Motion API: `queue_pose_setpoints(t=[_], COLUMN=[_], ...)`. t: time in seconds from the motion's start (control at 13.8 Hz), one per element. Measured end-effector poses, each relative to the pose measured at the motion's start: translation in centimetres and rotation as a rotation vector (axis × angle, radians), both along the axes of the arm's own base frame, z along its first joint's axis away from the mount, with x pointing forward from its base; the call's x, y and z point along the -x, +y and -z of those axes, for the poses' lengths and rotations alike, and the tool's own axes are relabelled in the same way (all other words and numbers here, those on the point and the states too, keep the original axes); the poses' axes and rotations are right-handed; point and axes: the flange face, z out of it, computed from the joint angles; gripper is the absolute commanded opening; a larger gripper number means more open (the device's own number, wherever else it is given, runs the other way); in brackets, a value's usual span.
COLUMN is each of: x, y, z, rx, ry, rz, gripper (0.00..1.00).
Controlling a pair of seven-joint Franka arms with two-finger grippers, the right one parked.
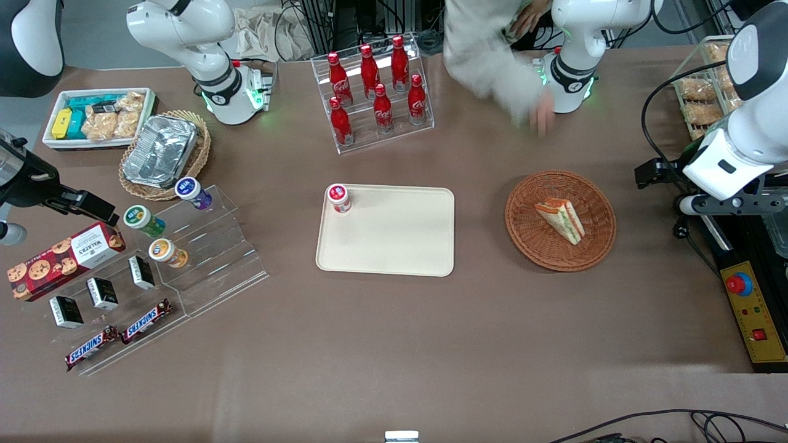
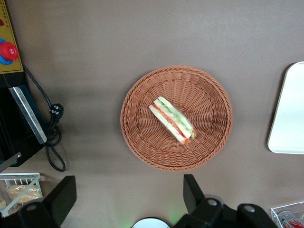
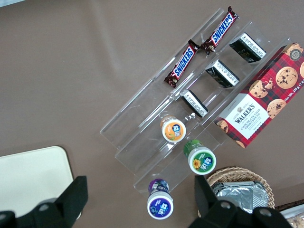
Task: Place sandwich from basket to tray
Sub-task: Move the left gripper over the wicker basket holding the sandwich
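The sandwich (image 1: 561, 219) (image 2: 172, 118), a pale wedge with red, orange and green layers, lies in the round reddish-brown wicker basket (image 1: 524, 237) (image 2: 140, 142). The cream tray (image 1: 394, 246) (image 2: 289, 114) lies flat beside the basket, toward the parked arm's end of the table. A small red-and-white cup (image 1: 338, 198) stands on one corner of the tray. My gripper (image 1: 656, 172) (image 2: 127, 194) hangs above the table just outside the basket's rim, toward the working arm's end. It is open, with bare table between its black fingers (image 2: 192, 190).
A person's blurred sleeve and hand (image 1: 534, 114) reach over the table farther from the camera than the basket. A rack of red bottles (image 1: 377, 92) stands farther back than the tray. A yellow control box (image 1: 754, 311) lies at the working arm's table edge. An acrylic snack stand (image 1: 203, 246) sits toward the parked arm's end.
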Motion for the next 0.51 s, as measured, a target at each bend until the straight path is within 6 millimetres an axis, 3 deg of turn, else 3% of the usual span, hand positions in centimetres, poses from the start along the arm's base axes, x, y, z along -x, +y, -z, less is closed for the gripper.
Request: queue_pose_setpoints(t=[0.51], x=[-0.13], y=[0.04], z=[0.50], rx=[-0.001], ry=[0.011], rz=[-0.002], gripper=[1.00])
